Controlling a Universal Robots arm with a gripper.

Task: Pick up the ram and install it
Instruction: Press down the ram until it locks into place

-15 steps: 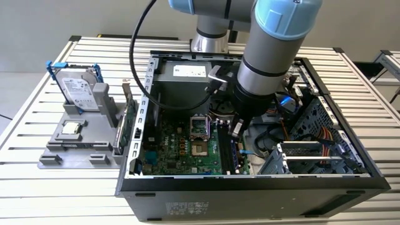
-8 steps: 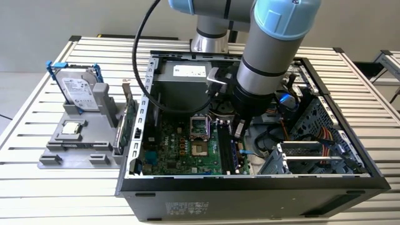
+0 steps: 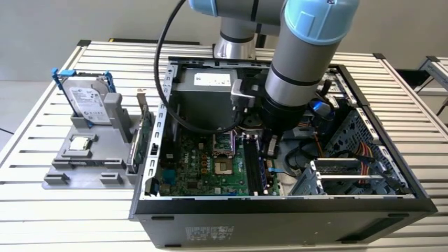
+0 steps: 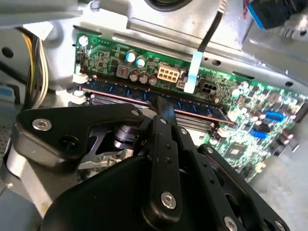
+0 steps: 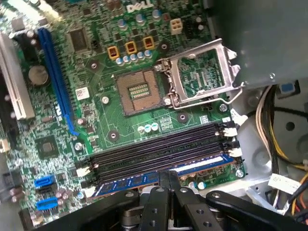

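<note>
The ram (image 5: 126, 183) is a thin dark-blue strip standing on edge in the outermost memory slot of the green motherboard (image 5: 110, 120), next to the board's edge. In the second wrist view the ram (image 4: 115, 91) runs along that slot between white end clips. My gripper (image 5: 173, 177) is down inside the computer case, its black fingers close together over the middle of the strip's top edge. In the second wrist view the gripper (image 4: 163, 107) meets the strip there. From outside, the gripper (image 3: 267, 152) hangs over the slots at the board's right.
Three black memory slots (image 5: 154, 147) beside the ram stand bare. The CPU socket (image 5: 139, 91) lies open with its metal lid raised. Yellow cables (image 5: 269, 120) and the case wall are close by. A grey holder (image 3: 77, 157) outside the case carries a hard drive (image 3: 87, 102) and a green card (image 3: 144, 139).
</note>
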